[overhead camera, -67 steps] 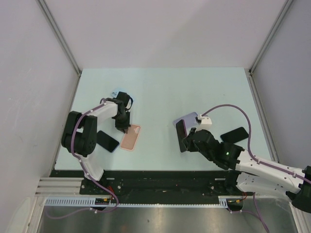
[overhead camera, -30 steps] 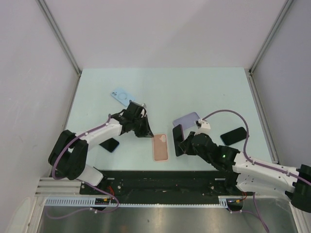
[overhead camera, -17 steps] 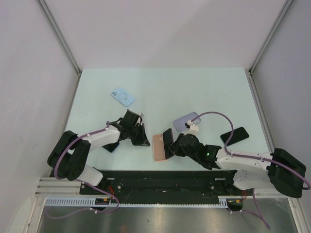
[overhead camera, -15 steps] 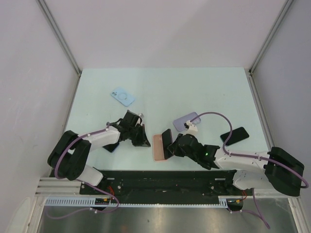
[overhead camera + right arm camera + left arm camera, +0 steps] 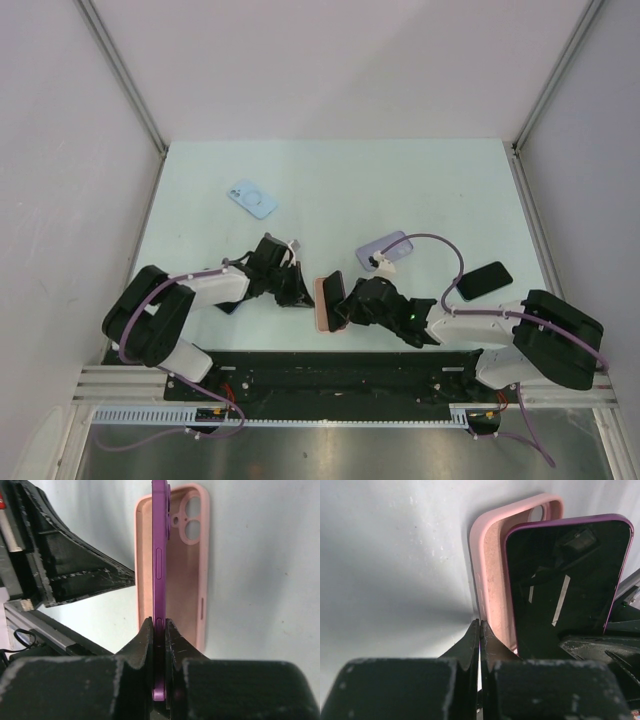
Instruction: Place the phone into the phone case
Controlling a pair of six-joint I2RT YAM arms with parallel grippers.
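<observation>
The pink phone case (image 5: 192, 570) is laid open side up on the table (image 5: 330, 190), close to its near edge. The purple phone (image 5: 158, 570) is held on edge over it, clamped by the right gripper (image 5: 159, 625). The left gripper (image 5: 479, 630) is pressed closed, empty, just beside the case's left rim.

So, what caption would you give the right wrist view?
Purple phone, gripped on edge, held over the empty pink case.

Left end effector (image 5: 479, 628) hard beside pink case (image 5: 492, 580) edge, purple phone (image 5: 565, 580) standing over its cavity, open table (image 5: 400, 190) beyond.
</observation>
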